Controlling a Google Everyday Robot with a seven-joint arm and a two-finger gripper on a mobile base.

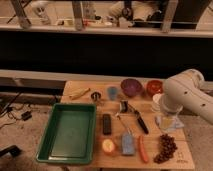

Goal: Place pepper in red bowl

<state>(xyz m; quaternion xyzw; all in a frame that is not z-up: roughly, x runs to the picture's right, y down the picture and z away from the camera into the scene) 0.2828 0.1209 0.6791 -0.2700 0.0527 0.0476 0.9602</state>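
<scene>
The pepper [143, 148] is slim and orange-red and lies on the wooden table [115, 107] near the front edge, between a blue scrubber [127, 144] and a bunch of dark grapes [166, 148]. The red bowl [154, 87] stands at the back right, beside the purple bowl [131, 87]. My white arm [186, 95] reaches in from the right. My gripper [168, 121] hangs high over the table's right side, above and to the right of the pepper and in front of the red bowl. It holds nothing that I can see.
A green tray [70, 132] fills the left of the table. A banana [80, 93], a small metal cup [95, 96], a blue cup [113, 92], a black remote [107, 123], a black-handled tool [140, 121], a round yellow-orange fruit [108, 146] and a white round container [157, 100] lie around.
</scene>
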